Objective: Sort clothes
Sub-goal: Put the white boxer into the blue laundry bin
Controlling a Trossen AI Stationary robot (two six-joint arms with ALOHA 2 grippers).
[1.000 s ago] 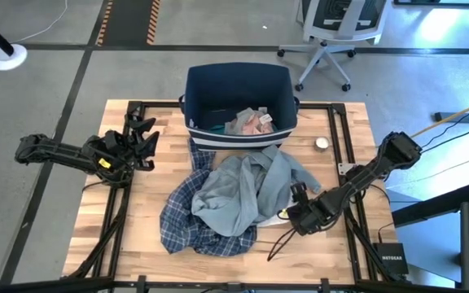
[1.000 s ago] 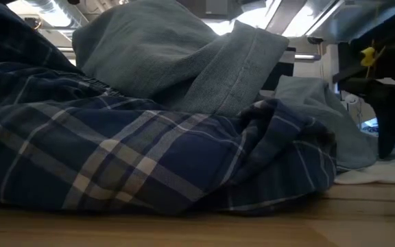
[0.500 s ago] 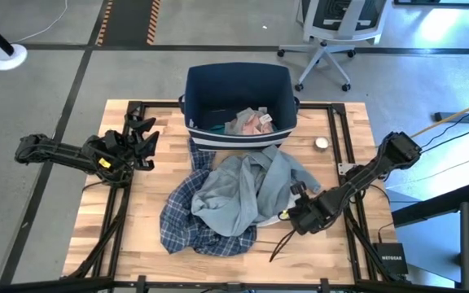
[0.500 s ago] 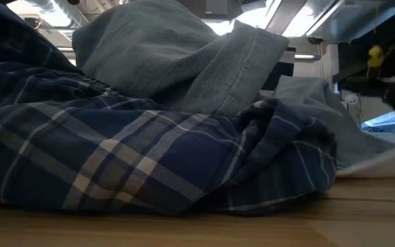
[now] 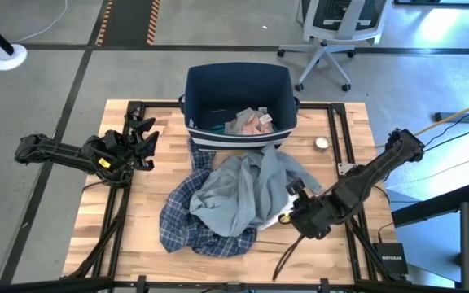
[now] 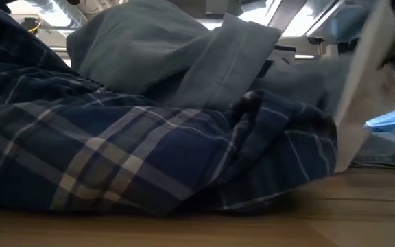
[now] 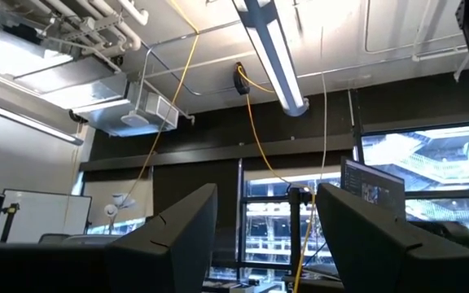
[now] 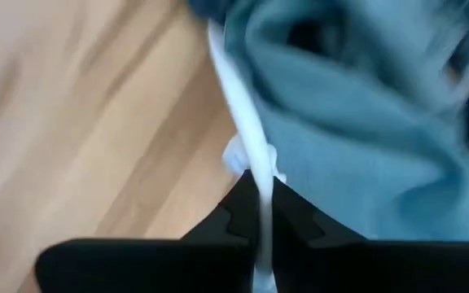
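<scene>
Pale wooden boards make up the worktop (image 5: 137,236), framed by black rails, with the clothes heaped at its middle. At its far edge stands a navy fabric bin (image 5: 238,92) with white stripes along its front, and pink pieces (image 5: 252,122) lie inside it. Just in front of the bin, the blue-and-white plaid shirt (image 5: 187,220) lies spread at the bottom of the heap, and the low view shows its folds (image 6: 136,158) resting on the boards. The light grey-blue garment (image 5: 234,191) is bunched on top of the shirt, one end reaching up to the bin's front.

The right arm comes in from the worktop's right side, its right tool (image 5: 293,203) at the right edge of the heap. The right wrist view shows its fingers (image 8: 287,216) pinched tight on a thin white cloth edge (image 8: 243,134), with the grey-blue fabric beside it. In the low view this white cloth (image 6: 372,82) hangs raised above the boards.

The left arm waits at the worktop's left side, well apart from the heap, its left tool (image 5: 142,138) spread wide and holding nothing.

A small round thing (image 5: 322,143) lies near the bin's right corner.
</scene>
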